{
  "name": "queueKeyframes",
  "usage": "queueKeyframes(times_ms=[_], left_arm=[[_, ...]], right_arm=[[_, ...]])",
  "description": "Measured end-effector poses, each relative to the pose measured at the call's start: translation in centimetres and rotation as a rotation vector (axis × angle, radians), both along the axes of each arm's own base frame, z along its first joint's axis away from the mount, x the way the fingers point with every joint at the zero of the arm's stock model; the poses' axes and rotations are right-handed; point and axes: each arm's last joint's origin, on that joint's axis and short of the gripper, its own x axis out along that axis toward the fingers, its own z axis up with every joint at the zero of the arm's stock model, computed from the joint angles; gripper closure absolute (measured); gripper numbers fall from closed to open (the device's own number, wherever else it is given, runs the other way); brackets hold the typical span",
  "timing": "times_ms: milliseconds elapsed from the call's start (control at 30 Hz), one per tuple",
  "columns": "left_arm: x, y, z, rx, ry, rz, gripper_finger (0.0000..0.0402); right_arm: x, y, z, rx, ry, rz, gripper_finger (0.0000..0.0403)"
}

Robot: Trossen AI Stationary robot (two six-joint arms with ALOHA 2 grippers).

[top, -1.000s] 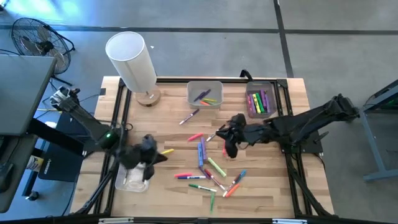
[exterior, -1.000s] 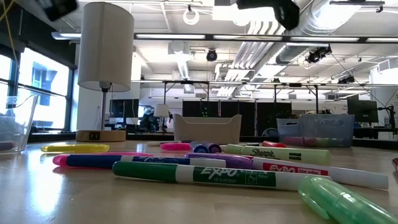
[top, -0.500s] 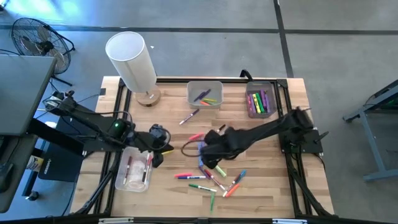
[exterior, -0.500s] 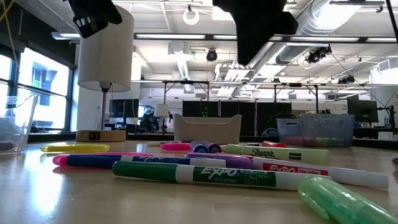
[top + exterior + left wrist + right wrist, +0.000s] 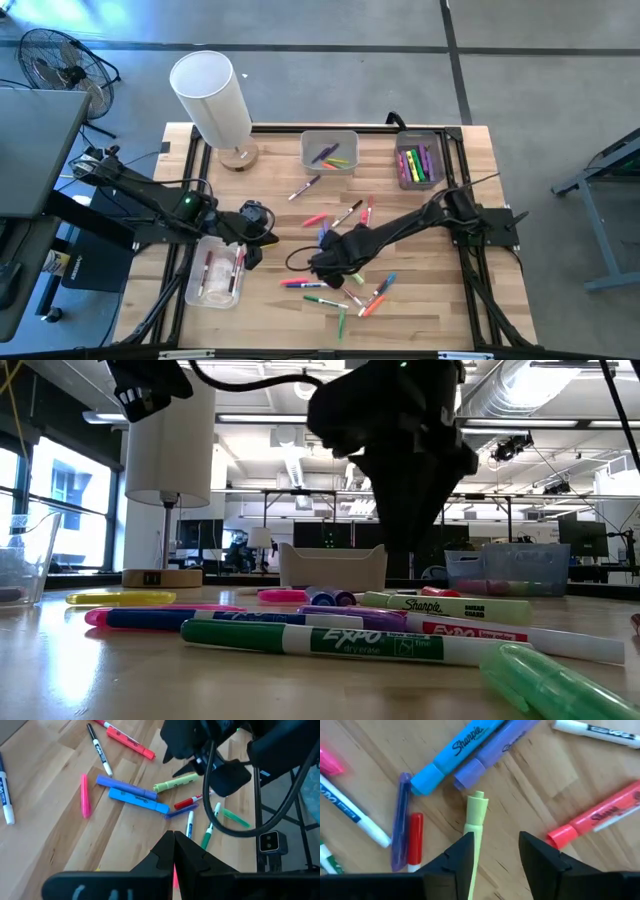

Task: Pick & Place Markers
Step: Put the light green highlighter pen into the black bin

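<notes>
Many coloured markers [image 5: 335, 278] lie loose on the wooden table's middle and near part, and they fill the foreground of the low view [image 5: 310, 635]. My right gripper [image 5: 495, 851] is open, low over this pile [image 5: 328, 266]. A light-green marker [image 5: 474, 820] lies flat on the wood by one of its fingers, next to a blue [image 5: 455, 755] and a purple one [image 5: 492, 755]. My left gripper [image 5: 173, 851] is shut and hangs above the table left of the pile [image 5: 255, 228]. My right gripper comes down on the pile from above. One finger [image 5: 462, 854] stands right over the light-green marker's barrel [image 5: 472, 837], which lies flat on the table. I cannot tell whether the finger touches it.
A clear bin [image 5: 215, 272] holding a few markers sits near the left front, below my left gripper. Two more bins with markers stand at the far edge [image 5: 330, 150] [image 5: 420, 163]. A white lamp [image 5: 212, 100] stands at the far left.
My right gripper has travelled from the table's middle toward the near left and come down over the marker pile. My left gripper first moved from over the clear bin toward the far right, then stayed still.
</notes>
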Motion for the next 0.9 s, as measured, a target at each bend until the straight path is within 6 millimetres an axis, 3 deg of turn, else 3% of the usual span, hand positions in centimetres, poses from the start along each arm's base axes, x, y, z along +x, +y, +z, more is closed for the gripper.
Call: queueKeyframes(times_ms=[233, 667, 900], left_arm=[[0.0, 0.0, 0.0, -0.003, 0.000, 0.002, 0.0401], [0.0, 0.0, 0.0, -0.024, 0.004, 0.007, 0.0401], [0.0, -0.1, 0.0, -0.031, 0.006, 0.004, 0.0401]], right_arm=[[0.8, 0.4, -1.3, 0.048, -0.012, 0.024, 0.0253], [0.9, 0.5, -1.3, 0.060, -0.023, 0.028, 0.0260], [1.3, 0.5, -3.6, 0.091, 0.037, 0.025, 0.0268]])
